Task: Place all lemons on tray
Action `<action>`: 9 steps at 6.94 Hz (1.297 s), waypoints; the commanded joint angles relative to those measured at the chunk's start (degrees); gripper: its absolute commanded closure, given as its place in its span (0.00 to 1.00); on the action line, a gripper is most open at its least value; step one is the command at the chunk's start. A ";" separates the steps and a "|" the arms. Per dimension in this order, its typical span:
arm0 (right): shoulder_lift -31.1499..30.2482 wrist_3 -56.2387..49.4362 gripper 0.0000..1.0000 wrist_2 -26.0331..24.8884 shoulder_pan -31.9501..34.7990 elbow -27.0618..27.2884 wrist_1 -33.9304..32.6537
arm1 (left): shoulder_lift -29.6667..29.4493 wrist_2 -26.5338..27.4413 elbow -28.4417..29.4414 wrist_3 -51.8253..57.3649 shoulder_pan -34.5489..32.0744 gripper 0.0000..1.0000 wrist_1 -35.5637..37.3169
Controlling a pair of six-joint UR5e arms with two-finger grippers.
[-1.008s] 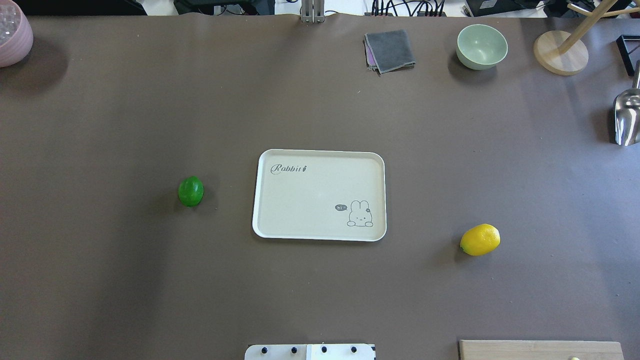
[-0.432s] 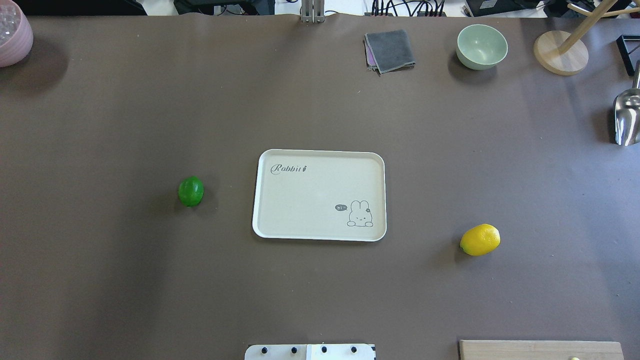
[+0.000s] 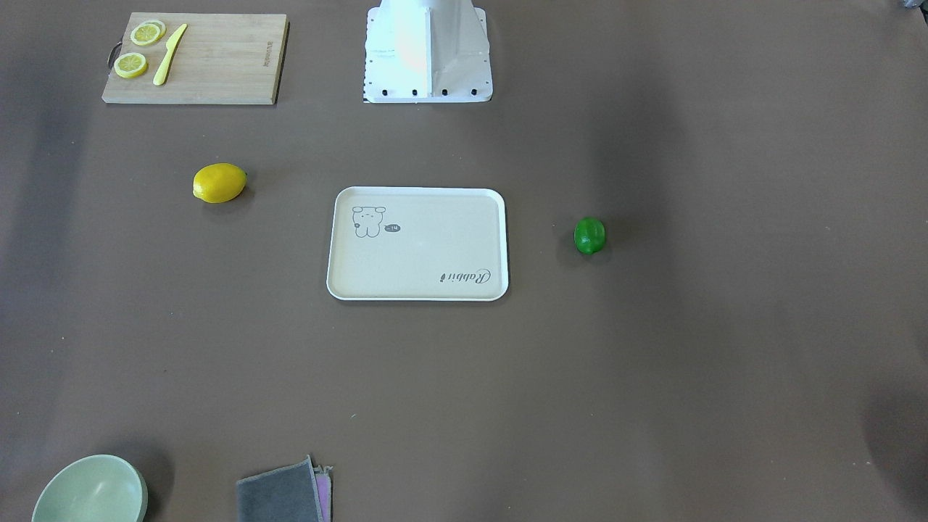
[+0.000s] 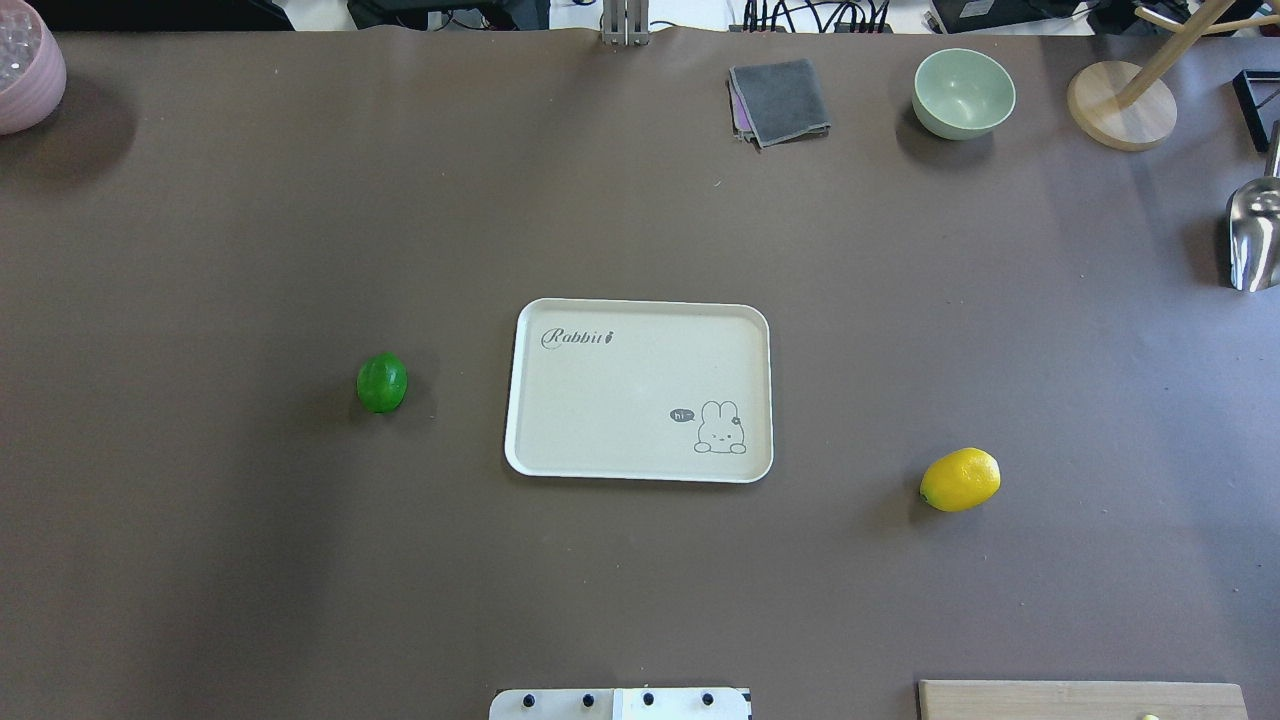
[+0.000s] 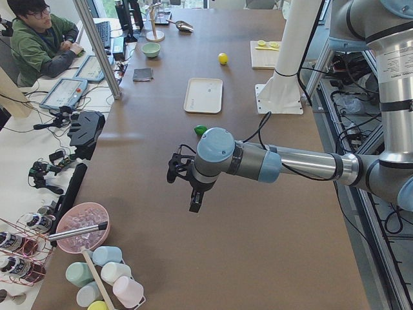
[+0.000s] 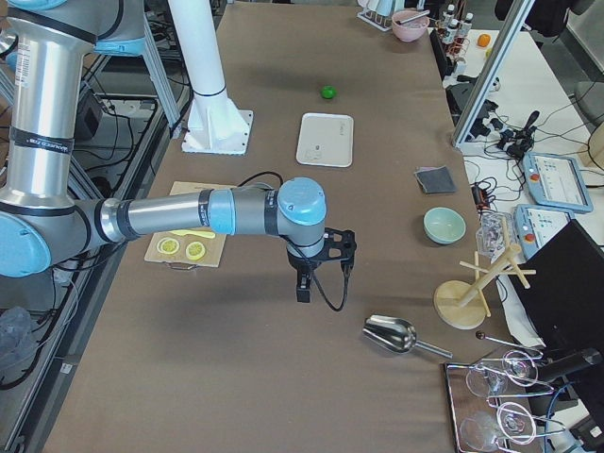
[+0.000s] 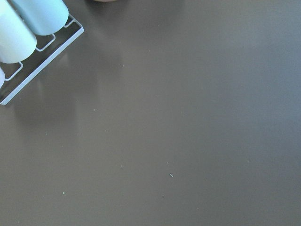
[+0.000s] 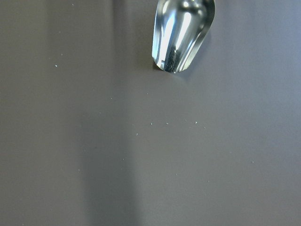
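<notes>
The yellow lemon (image 4: 960, 479) lies on the table right of the cream tray (image 4: 640, 390); it also shows in the front view (image 3: 219, 183). The green lemon (image 4: 382, 382) lies left of the tray, also in the front view (image 3: 589, 235). The tray holds nothing. My left gripper (image 5: 185, 187) hangs over bare table well beyond the green lemon (image 5: 201, 130). My right gripper (image 6: 321, 276) hangs near a metal scoop (image 6: 392, 332), away from the tray (image 6: 326, 140). Each gripper shows only in a side view, so I cannot tell whether it is open or shut.
A wooden cutting board (image 3: 217, 65) with lemon slices and a yellow knife sits by the robot base (image 3: 428, 51). A green bowl (image 4: 963, 93), grey cloth (image 4: 780, 100), wooden stand (image 4: 1120, 105) and pink bowl (image 4: 25, 65) line the far edge. Cups in a rack (image 7: 28, 23) lie below my left wrist.
</notes>
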 commanded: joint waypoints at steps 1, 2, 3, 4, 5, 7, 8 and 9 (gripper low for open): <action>3.45 -0.03 0.00 0.96 0.04 0.70 0.98 | -1.56 0.43 1.77 -0.26 0.23 0.01 -13.56; 3.46 0.06 0.00 1.32 0.04 0.18 4.91 | -5.75 -0.09 4.83 -2.52 0.32 0.01 -15.38; 3.46 0.32 0.00 1.59 0.04 -0.26 8.34 | -7.18 -3.14 4.69 -9.16 1.10 0.01 -15.92; 2.59 0.24 0.00 1.42 0.04 -0.18 9.51 | -7.98 -4.74 5.12 -10.27 1.90 0.01 -18.19; 2.49 -0.11 0.00 1.50 0.04 -0.35 10.30 | -8.08 -4.84 5.65 -10.63 3.12 0.01 -19.26; 2.32 5.30 0.00 2.29 -0.75 0.35 11.19 | -9.11 -4.84 5.65 -19.79 14.13 0.01 -29.70; 2.40 10.90 0.00 3.86 -3.28 0.53 11.28 | -11.04 -4.06 5.39 -30.30 21.08 0.01 -30.25; 2.75 18.79 0.00 3.44 -6.43 0.79 13.80 | -12.54 1.35 5.30 -37.45 26.55 0.01 -33.12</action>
